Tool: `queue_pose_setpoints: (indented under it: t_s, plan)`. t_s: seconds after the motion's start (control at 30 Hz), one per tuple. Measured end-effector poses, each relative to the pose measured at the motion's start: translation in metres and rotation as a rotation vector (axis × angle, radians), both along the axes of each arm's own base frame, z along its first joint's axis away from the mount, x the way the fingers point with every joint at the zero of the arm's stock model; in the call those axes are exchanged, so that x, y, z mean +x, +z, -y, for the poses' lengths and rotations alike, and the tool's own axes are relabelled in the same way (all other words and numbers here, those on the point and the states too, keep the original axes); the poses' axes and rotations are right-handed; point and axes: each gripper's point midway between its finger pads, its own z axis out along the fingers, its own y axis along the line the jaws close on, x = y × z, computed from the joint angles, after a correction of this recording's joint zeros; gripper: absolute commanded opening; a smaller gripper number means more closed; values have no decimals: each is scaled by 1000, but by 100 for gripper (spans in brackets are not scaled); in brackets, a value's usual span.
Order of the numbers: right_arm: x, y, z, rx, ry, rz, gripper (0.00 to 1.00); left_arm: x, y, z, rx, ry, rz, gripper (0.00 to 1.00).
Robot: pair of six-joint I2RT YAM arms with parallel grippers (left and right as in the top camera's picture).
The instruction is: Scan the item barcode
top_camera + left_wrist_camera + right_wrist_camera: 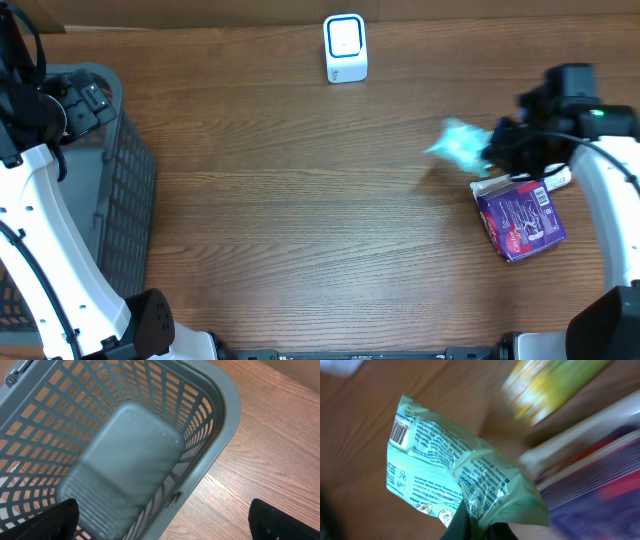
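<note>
1. right gripper (476,527): clamped tight on the bottom edge of the green packet (465,475); packet in the air over the right side of the table (300,220), motion-blurred in the overhead view
2. barcode (400,431): on the packet's upper left corner in the right wrist view, facing that camera
3. scanner (345,48): upright at the far edge, centre; well apart from the packet
4. purple pack (520,220): flat on the table just under the right arm; blurred yellow-green item (555,385) near it
5. left gripper (167,520): jaws spread wide, holding nothing; above the grey basket (225,415) on the left
</note>
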Motion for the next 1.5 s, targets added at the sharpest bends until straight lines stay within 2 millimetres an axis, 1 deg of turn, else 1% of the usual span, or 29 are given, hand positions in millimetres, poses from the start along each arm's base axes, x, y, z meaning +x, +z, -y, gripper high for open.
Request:
queue_pose_setpoints:
  t_s: [0.07, 0.13, 0.2, 0.27, 0.3, 0.33, 0.37, 0.43, 0.5, 0.53, 0.6, 0.63, 0.67, 0.73, 0.8, 0.83, 0.87, 0.9, 0.93, 1.0, 1.03, 1.07, 1.13, 1.23, 1.3, 1.37, 1.47, 1.5]
  plan:
    - [11, -3, 25, -69, -35, 49, 4, 0, 0, 0, 0, 0, 0, 99]
    - [18, -10, 44, -131, -42, 85, 4, 0, 0, 0, 0, 0, 0, 100]
    - [22, -17, 55, -176, -37, 109, 4, 0, 0, 0, 0, 0, 0, 99]
    - [19, -24, 60, -201, -31, 103, 5, 0, 0, 0, 0, 0, 0, 100]
    - [17, -27, 63, -210, -29, 94, 16, 0, 0, 0, 0, 0, 0, 100]
    - [16, -29, 64, -218, -29, 89, 29, 0, 0, 0, 0, 0, 0, 100]
    - [15, -30, 66, -229, -25, 87, 39, 0, 0, 0, 0, 0, 0, 100]
    - [14, -29, 69, -237, -30, 82, 52, 0, 0, 0, 0, 0, 0, 100]
    - [8, -28, 69, -236, -24, 52, 59, 0, 0, 0, 0, 0, 0, 99]
    - [5, -26, 68, -235, -17, 39, 60, 0, 0, 0, 0, 0, 0, 100]
    - [0, -15, 66, -224, -10, 14, 64, 0, 0, 0, 0, 0, 0, 100]
    - [0, -4, 64, -219, -6, 16, 64, 0, 0, 0, 0, 0, 0, 100]
    - [3, 13, 62, -208, -1, 36, 64, 0, 0, 0, 0, 0, 0, 99]
    - [9, 38, 57, -189, 6, 73, 64, 0, 0, 0, 0, 0, 0, 100]
    - [11, 71, 45, -165, 34, 124, 64, 0, 0, 0, 0, 0, 0, 99]
    - [11, 88, 37, -154, 55, 153, 67, 0, 0, 0, 0, 0, 0, 99]
    - [9, 102, 27, -145, 75, 175, 74, 0, 0, 0, 0, 0, 0, 100]
    - [5, 116, 17, -138, 99, 200, 90, 0, 0, 0, 0, 0, 0, 100]
    - [0, 131, 6, -130, 123, 228, 100, 0, 0, 0, 0, 0, 0, 100]
    - [-12, 164, -17, -121, 186, 310, 100, 0, 0, 0, 0, 0, 0, 99]
    - [-18, 174, -23, -117, 205, 336, 100, 0, 0, 0, 0, 0, 0, 100]
    - [-28, 190, -31, -113, 225, 376, 100, 0, 0, 0, 0, 0, 0, 99]
    - [-43, 209, -38, -112, 243, 434, 100, 0, 0, 0, 0, 0, 0, 100]
    - [-62, 227, -41, -114, 252, 490, 100, 0, 0, 0, 0, 0, 0, 100]
    - [-73, 231, -42, -112, 253, 498, 100, 0, 0, 0, 0, 0, 0, 100]
    - [-79, 229, -41, -117, 250, 484, 100, 0, 0, 0, 0, 0, 0, 99]
    - [-89, 218, -33, -147, 233, 415, 100, 0, 0, 0, 0, 0, 0, 100]
    - [-90, 216, -31, -160, 227, 406, 100, 0, 0, 0, 0, 0, 0, 99]
